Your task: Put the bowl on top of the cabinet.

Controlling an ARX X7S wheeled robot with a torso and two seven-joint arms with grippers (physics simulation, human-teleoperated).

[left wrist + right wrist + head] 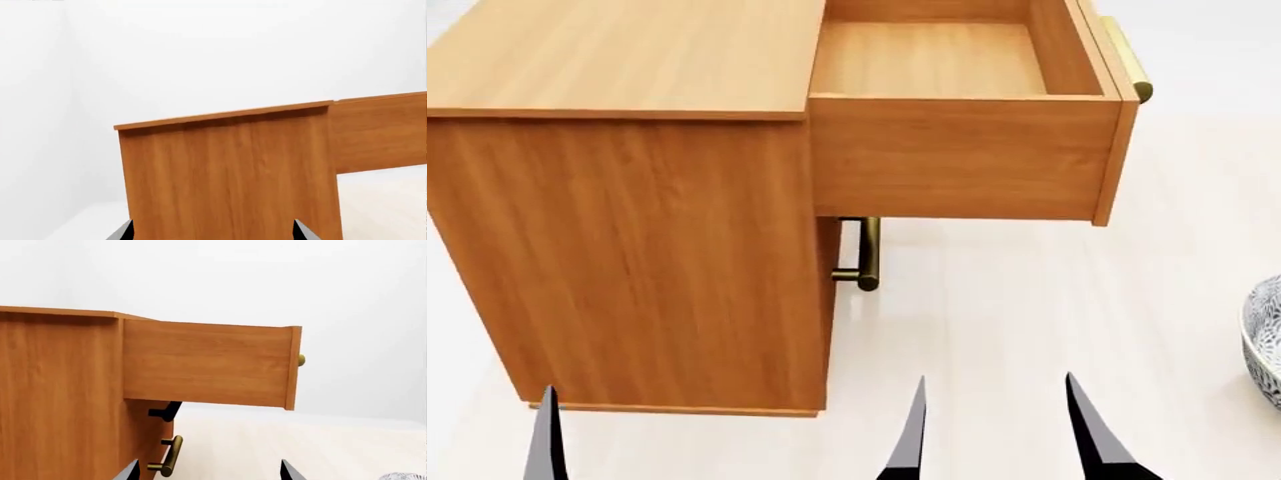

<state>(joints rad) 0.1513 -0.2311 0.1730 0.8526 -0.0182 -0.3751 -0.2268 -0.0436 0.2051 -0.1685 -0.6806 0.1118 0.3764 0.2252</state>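
The bowl (1265,342), white with a dense grey-black pattern, lies on the floor at the head view's right edge, mostly cut off. A sliver of the bowl (404,476) shows in the right wrist view. The honey-brown cabinet (627,60) stands at the left with a bare flat top. My right gripper (1001,432) hangs open and empty low in front, left of the bowl and apart from it. My left gripper (213,232) is open and empty, facing the cabinet (227,175) side panel. Only one left fingertip (545,432) shows in the head view.
The cabinet's top drawer (961,150) is pulled out to the right and holds nothing. A brass bar handle (868,255) sticks out below it, also seen as the handle (170,457) between my right fingers' span. Pale floor (1028,320) lies between cabinet and bowl.
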